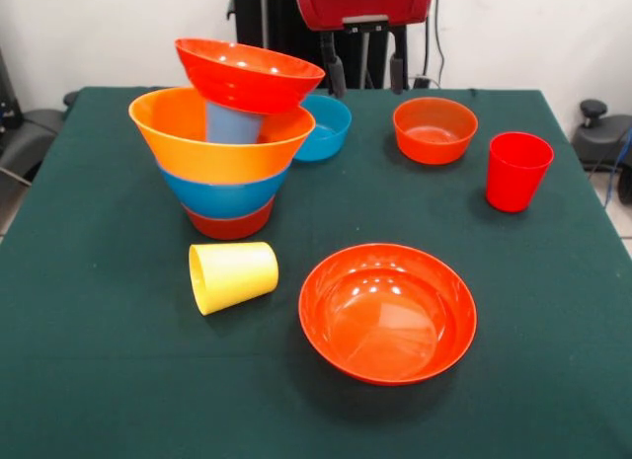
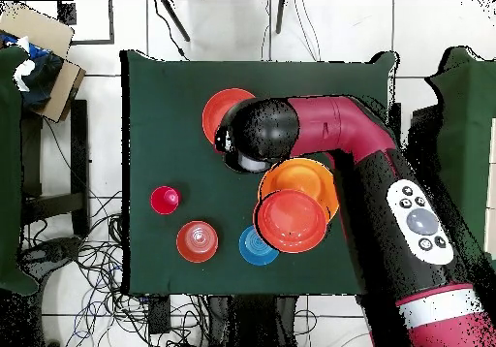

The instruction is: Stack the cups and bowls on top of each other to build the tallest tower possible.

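The tower stands at the left: a small red-orange bowl (image 1: 230, 222), a blue bowl (image 1: 223, 195) and the huge orange bowl (image 1: 219, 133) nested, a light blue cup (image 1: 233, 123) inside, and a wide red-orange bowl (image 1: 248, 74) tilted on top. A yellow cup (image 1: 233, 275) lies on its side in front of it. Another wide red-orange bowl (image 1: 387, 313) sits near the front. Further back are a small blue bowl (image 1: 326, 126), a small red-orange bowl (image 1: 434, 130) and an upright red cup (image 1: 517, 171). My gripper (image 1: 365, 76) hangs open and empty high above the middle of the table.
The green table (image 1: 99, 380) ends at the right just past the red cup. In the overhead view my arm (image 2: 339, 130) reaches across the table (image 2: 155, 101), covering the yellow cup and part of a wide red-orange bowl (image 2: 221, 110). Cables lie on the floor around it.
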Available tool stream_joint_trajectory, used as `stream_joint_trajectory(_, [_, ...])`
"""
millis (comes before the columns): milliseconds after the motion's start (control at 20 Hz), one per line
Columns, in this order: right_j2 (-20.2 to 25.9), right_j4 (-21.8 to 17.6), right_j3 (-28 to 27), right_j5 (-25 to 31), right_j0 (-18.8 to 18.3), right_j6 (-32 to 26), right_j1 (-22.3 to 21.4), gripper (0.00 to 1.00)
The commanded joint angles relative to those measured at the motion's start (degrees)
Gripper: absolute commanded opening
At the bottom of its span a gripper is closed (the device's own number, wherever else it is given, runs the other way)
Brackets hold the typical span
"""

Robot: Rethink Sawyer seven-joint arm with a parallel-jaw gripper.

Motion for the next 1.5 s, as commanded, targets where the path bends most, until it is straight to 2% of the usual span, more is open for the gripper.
stream_joint_trajectory(50, [-4.01,-3.02,-1.41,-4.46,3.54,3.43,1.03,1.00])
stream_joint_trajectory(300, [-4.60,-3.46,-1.12,-5.80,3.88,3.18,0.71,1.00])
stream_joint_trajectory(550, [-7.04,-4.84,0.61,-7.04,5.40,4.89,0.45,1.00])
stream_joint_trajectory(1050, [-9.74,-4.09,2.07,-9.69,6.52,4.62,2.49,1.00])
stream_joint_trajectory(1500, [-12.02,-1.65,5.32,-10.74,8.02,6.28,0.29,1.00])
